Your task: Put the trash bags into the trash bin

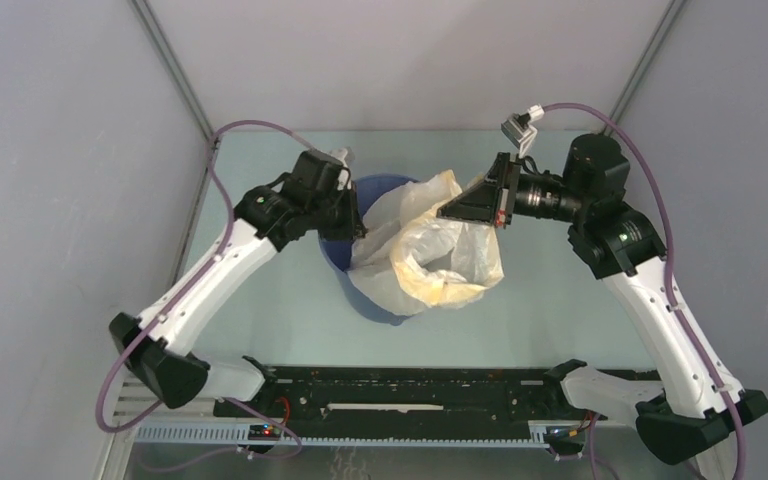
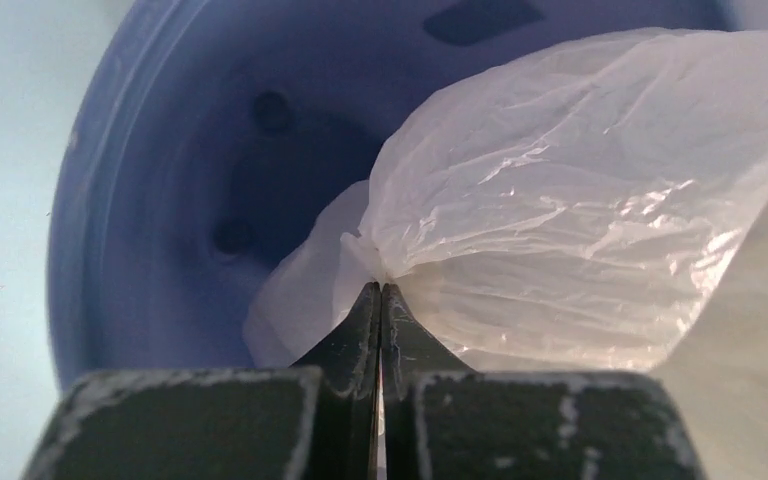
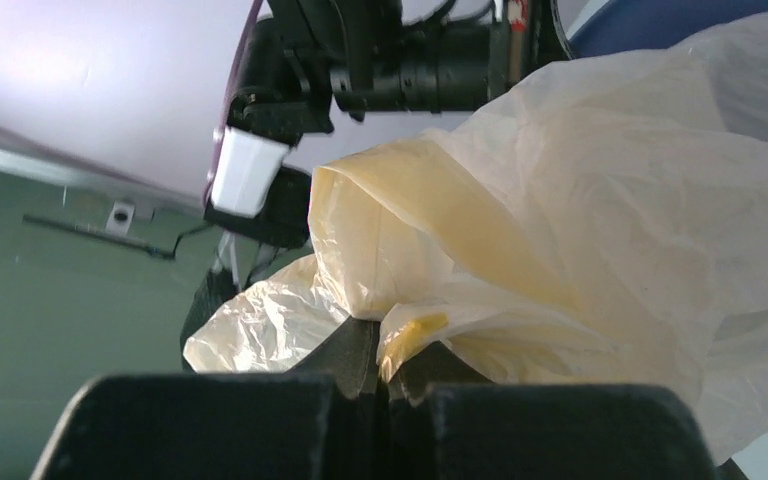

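Observation:
The blue trash bin (image 1: 380, 187) stands mid-table, mostly covered by the cream, yellow-rimmed trash bag (image 1: 430, 255) that spreads over its mouth and drapes down its front. My left gripper (image 1: 356, 222) sits over the bin's left rim, shut on a pinch of the bag film (image 2: 560, 220), with the bin's blue inside (image 2: 210, 150) below it. My right gripper (image 1: 460, 207) is above the bin's right side, shut on a yellowish fold of the bag (image 3: 520, 250). The bag's rim opening faces the near side.
The left arm's wrist (image 3: 380, 70) shows beyond the bag in the right wrist view. Grey walls close the table at the back and both sides. A black rail (image 1: 400, 390) with the arm bases runs along the near edge.

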You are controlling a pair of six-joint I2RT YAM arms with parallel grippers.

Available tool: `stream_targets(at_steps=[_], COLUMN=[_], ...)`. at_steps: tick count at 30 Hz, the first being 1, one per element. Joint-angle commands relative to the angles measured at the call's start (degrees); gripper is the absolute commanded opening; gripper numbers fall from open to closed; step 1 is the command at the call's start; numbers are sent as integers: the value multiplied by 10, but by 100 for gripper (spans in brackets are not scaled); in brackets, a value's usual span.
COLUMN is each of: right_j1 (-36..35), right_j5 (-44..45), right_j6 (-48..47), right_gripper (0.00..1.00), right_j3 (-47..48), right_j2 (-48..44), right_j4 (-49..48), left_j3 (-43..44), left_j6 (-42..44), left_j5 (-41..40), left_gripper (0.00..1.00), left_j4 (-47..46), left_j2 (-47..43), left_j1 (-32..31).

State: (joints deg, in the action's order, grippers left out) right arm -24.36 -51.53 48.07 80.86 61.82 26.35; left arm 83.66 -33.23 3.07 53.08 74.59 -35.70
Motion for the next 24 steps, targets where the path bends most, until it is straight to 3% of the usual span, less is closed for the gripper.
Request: stream_targets(at_steps=[1,5,9,14,20,24], right_j1=[-25,-45,-60,-71,-95,-106], right_j5=[117,209,283,312,329,315], right_j6=[44,38,17,12,-17,-25], right_gripper=[0,0,0,0,0,0], right_j3=[36,101,157,141,138,114], right_j2=[38,97,142,154,174,185], right_j4=[-33,20,71,60,59,55], left_j3=[2,41,61,62,16,-64], left_j6=[5,11,7,0,-7,-33], left_j5=[-44,-57,-54,-52,-58,32], left_gripper=[0,14,44,68,91,93], left_j4=[3,4,7,22,27,-27], left_j2=[44,41,15,-47,-128,-142], left_j1=[2,4,8,23,89,141])
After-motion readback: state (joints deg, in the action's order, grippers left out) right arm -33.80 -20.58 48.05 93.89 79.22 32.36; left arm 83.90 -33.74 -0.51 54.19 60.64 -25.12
